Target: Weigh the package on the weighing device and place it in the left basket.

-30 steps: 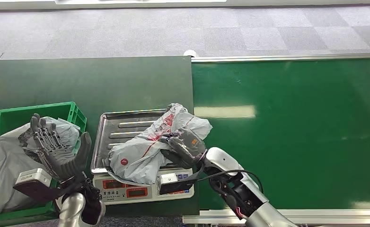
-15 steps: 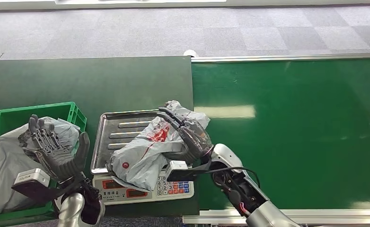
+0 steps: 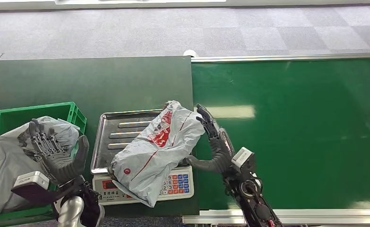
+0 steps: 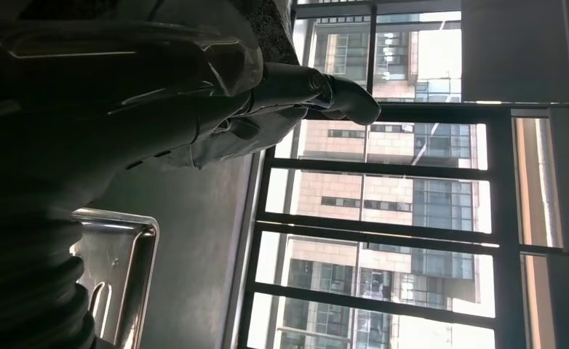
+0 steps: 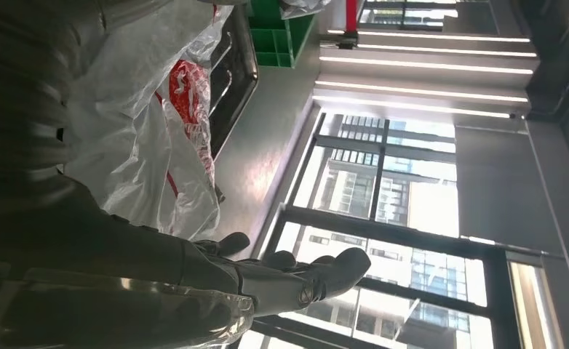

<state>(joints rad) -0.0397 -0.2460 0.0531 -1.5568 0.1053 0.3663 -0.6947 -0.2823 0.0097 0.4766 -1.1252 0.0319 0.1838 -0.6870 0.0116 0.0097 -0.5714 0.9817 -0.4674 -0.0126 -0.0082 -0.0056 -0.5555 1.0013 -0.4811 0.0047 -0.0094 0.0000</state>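
Observation:
The grey plastic package (image 3: 158, 146) with red markings lies across the steel pan (image 3: 110, 137) of the weighing scale (image 3: 173, 184), overhanging its keypad. My right hand (image 3: 213, 144) stands just right of the package, fingers spread, holding nothing; the right wrist view shows the package (image 5: 158, 138) beside the hand (image 5: 267, 280). My left hand (image 3: 55, 151) hovers open over the front of the green basket (image 3: 36, 111) at the left, fingers upright. In the left wrist view the hand (image 4: 267, 94) is near the pan's corner (image 4: 132, 247).
The green basket holds another grey bag (image 3: 13, 156). The scale sits on a dark green table (image 3: 79, 80); a brighter green conveyor surface (image 3: 296, 127) stretches to the right, bounded by metal rails (image 3: 287, 57).
My right hand let go of the package and drew back to the right. The package settled flatter on the scale pan. The left hand barely moved.

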